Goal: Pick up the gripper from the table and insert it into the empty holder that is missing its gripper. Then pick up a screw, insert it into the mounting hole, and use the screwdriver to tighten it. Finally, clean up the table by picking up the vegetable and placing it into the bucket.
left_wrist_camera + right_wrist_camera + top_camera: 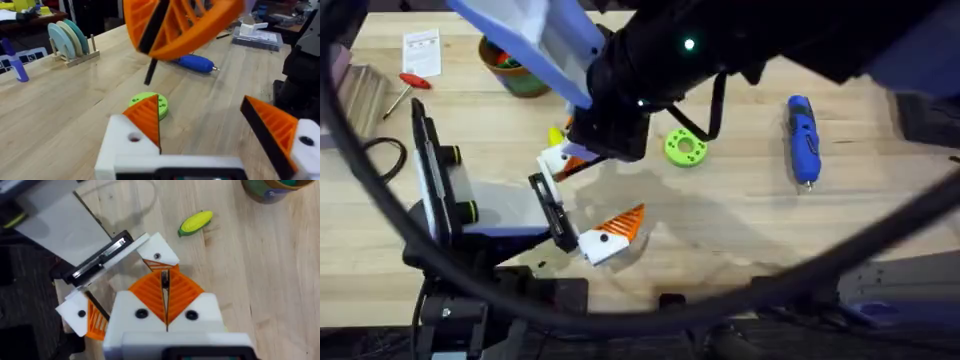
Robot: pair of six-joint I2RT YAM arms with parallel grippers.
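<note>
The right claw (165, 300) has its two orange ribbed pads pressed together on a thin dark piece pinched edge-on between them; what that piece is cannot be told. It hangs directly over the left claw (210, 125), whose white fingers stand wide apart with nothing between them (one orange pad (146, 117) on each finger in the left wrist view).

Seen from overhead, the left claw (582, 200) sits at the middle of the wooden counter (750, 230), with the right arm's dark bulk above it. The bright green disc (685, 148) lies just beyond, and the blue screwdriver (802, 138) lies well off to the right. The yellow vegetable (196, 222) lies on the counter near the claws, apart from both. The bucket (515, 70) stands at the far left, a small red-handled screwdriver (405, 90) and a paper card (422, 52) beside it.
</note>
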